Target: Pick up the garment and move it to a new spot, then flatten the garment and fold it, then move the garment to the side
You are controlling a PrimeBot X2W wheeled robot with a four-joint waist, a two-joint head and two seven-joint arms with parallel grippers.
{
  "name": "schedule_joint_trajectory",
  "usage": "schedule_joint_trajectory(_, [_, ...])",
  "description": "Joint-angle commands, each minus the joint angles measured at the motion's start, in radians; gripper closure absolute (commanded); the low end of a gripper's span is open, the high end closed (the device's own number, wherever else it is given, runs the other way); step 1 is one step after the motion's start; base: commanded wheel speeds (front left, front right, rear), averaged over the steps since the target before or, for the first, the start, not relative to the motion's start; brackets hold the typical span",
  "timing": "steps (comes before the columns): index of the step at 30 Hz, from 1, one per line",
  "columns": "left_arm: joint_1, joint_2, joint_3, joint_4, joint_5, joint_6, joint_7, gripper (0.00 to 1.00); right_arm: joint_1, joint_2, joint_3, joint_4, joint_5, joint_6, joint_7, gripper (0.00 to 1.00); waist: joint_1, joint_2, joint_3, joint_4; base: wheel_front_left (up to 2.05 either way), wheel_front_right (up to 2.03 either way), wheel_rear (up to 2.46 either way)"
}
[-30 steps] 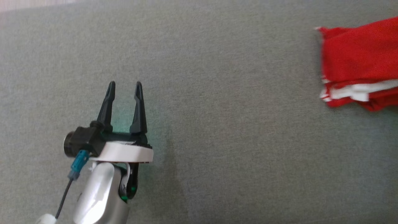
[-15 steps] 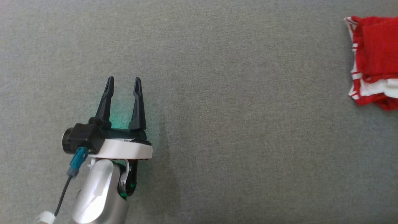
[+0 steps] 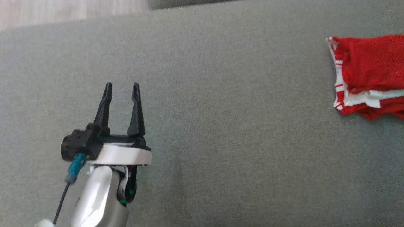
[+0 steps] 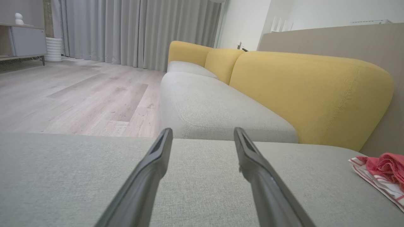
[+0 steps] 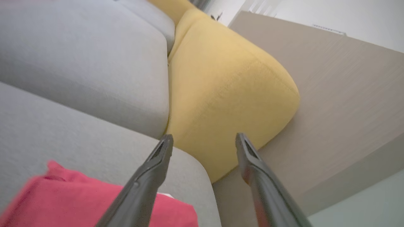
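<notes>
- The garment [image 3: 369, 75], red with white striped trim, lies as a compact stack of layers at the far right end of the grey seat cushion [image 3: 221, 126]. It rests flat on the fabric and nothing holds it.
- The left hand [image 3: 122, 84] hovers over the left part of that cushion, well apart from the garment. Its two fingers are spread wide with nothing between them.
- The right hand [image 5: 204, 136] hangs over the cushion's right end, close beside the garment. Its fingers stand wide apart and empty, pointing past the cushion's edge toward a yellow back cushion [image 5: 227, 94]. Whether a finger brushes the cloth cannot be told.
- Picking up, flattening and folding look done. The edges lie stacked and the trim lines run roughly parallel, though the top layer is a little rumpled.
- The last step, moving the garment to the side, also looks done or very nearly so, since the bundle sits at the cushion's end.
- What seems left is small: drawing the right hand clear, and perhaps tidying the rumpled top layer.
</notes>
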Motion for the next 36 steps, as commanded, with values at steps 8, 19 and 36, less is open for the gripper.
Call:
schedule_joint_trajectory(8, [0.055, 0.008, 0.061, -0.075, -0.011, 0.007, -0.009, 0.00, 0.093, 0.230, 0.005, -0.255, 0.158, -0.001, -0.046, 0.00, 0.0001, 0.0000, -0.141, 0.020, 0.00, 0.00, 0.00])
schedule_joint_trajectory(19, [0.118, 0.008, 0.076, -0.048, -0.025, 0.011, -0.009, 0.00, 0.409, 0.444, 0.041, -0.397, 0.321, -0.001, -0.167, 0.00, 0.0001, 0.0000, -0.193, 0.037, 0.00, 0.00, 0.00])
schedule_joint_trajectory(36, [0.166, 0.008, 0.097, -0.041, -0.061, 0.015, -0.009, 0.00, 0.566, 0.447, 0.082, -0.377, 0.417, -0.001, -0.222, 0.00, 0.0001, 0.0000, -0.205, 0.041, 0.00, 0.00, 0.00])
